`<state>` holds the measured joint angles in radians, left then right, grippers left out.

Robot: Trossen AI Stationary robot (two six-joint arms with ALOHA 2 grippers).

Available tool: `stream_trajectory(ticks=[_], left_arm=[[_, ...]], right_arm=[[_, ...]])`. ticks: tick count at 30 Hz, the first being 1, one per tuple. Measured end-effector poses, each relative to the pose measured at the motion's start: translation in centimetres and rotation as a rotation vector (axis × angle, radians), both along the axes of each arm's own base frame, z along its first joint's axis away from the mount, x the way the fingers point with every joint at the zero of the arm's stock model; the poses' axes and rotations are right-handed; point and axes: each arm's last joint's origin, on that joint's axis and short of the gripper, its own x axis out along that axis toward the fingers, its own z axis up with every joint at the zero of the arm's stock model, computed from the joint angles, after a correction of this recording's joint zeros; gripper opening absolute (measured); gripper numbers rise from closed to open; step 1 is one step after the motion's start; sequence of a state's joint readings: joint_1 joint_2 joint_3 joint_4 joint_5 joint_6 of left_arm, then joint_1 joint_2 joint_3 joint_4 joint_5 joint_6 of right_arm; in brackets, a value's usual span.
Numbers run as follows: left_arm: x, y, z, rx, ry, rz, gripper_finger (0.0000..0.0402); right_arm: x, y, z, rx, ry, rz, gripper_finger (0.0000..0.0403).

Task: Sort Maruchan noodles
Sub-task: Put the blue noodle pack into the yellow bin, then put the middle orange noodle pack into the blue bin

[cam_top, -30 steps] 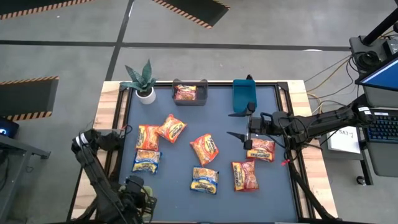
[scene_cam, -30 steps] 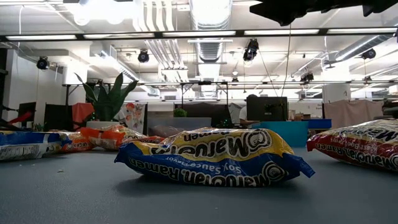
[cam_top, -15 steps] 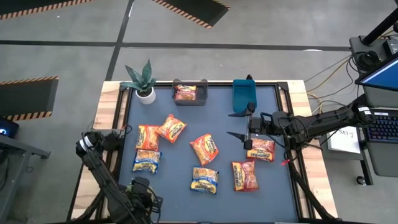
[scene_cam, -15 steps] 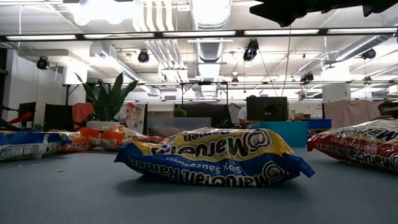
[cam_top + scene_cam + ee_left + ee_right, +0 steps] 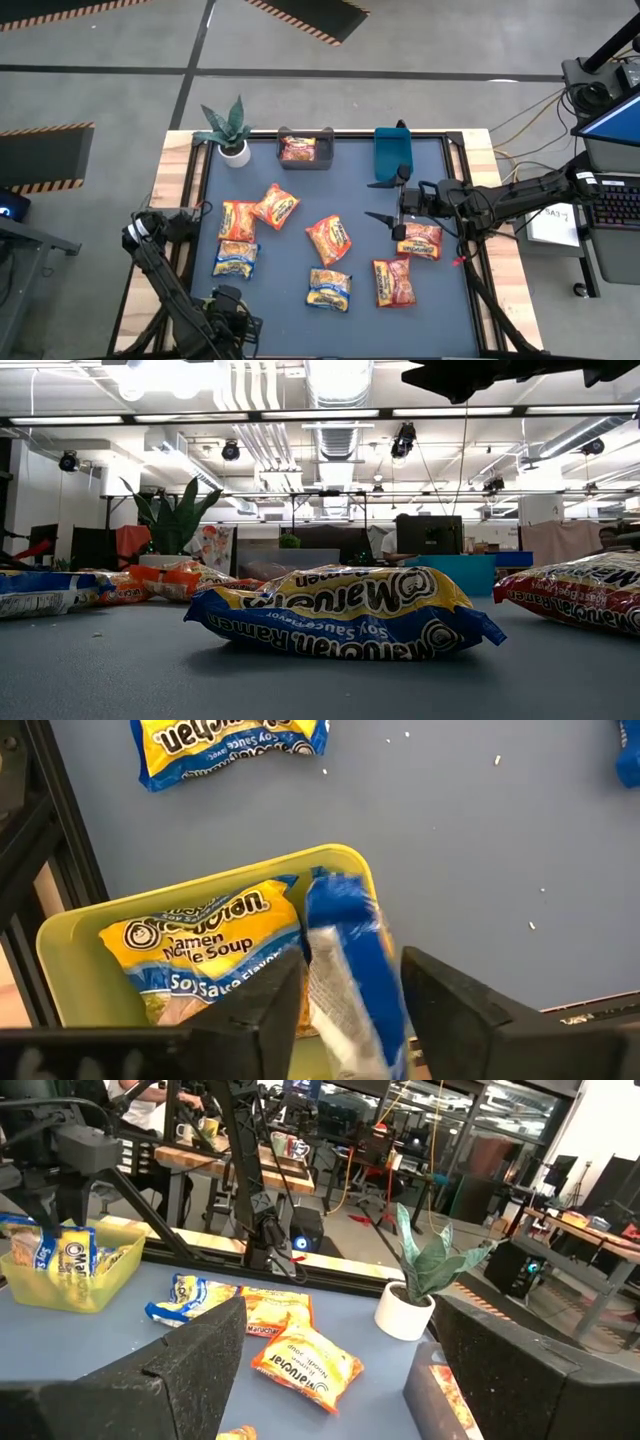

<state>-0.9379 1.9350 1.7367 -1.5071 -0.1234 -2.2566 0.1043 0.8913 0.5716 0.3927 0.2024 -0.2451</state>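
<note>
Ramen packets lie flat on the blue-grey mat: orange ones [image 5: 238, 219], [image 5: 277, 206], [image 5: 329, 240], yellow-and-blue ones [image 5: 236, 259], [image 5: 329, 288], a red one [image 5: 394, 282] and one [image 5: 420, 240] under my right arm. My left gripper [image 5: 350, 1010] is at the table's near left corner over a yellow bin [image 5: 60, 935]. It is letting go of a yellow-and-blue packet [image 5: 345, 950]; another such packet [image 5: 200, 945] lies in the bin. My right gripper [image 5: 383, 200] hovers open by the teal bin [image 5: 393, 152], touching nothing. My left gripper is releasing the yellow-and-blue packet from between its two fingers [image 5: 270, 1010] at the packet's upper blue edge [image 5: 345, 990], coming from above and pointing down. The packet stands on edge, reaching down into the yellow bin beside the packet that lies there.
A dark bin [image 5: 305, 160] at the far edge holds a red packet [image 5: 298, 150]. A potted plant [image 5: 228, 130] stands at the far left corner. In the low view a yellow-and-blue packet [image 5: 340, 610] lies close to the camera. Bare mat lies between the packets.
My left gripper has shifted a little toward the table's right along the near edge, then stayed put. The right arm and the packets on the mat have not moved.
</note>
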Motion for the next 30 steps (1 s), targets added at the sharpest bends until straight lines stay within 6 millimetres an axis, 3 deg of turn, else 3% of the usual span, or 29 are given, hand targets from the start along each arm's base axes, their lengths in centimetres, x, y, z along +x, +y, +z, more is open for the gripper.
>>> stream_trajectory(ticks=[10,15,24,30], left_arm=[[0.0,0.1,0.2,-0.006,0.013,-0.100,0.0186],[0.2,1.8,1.7,-0.001,0.038,-0.219,0.0187],[3.8,4.3,2.8,0.205,-0.098,-0.747,0.0169],[6.0,6.9,2.5,0.341,0.019,-1.017,0.0140]], right_arm=[[0.0,0.0,0.0,0.001,0.000,0.000,0.0313],[0.0,0.0,0.0,0.026,-0.002,0.000,0.0313],[0.0,0.0,0.0,0.065,-0.006,0.000,0.0313],[0.0,0.0,0.0,0.088,-0.008,-0.001,0.0313]])
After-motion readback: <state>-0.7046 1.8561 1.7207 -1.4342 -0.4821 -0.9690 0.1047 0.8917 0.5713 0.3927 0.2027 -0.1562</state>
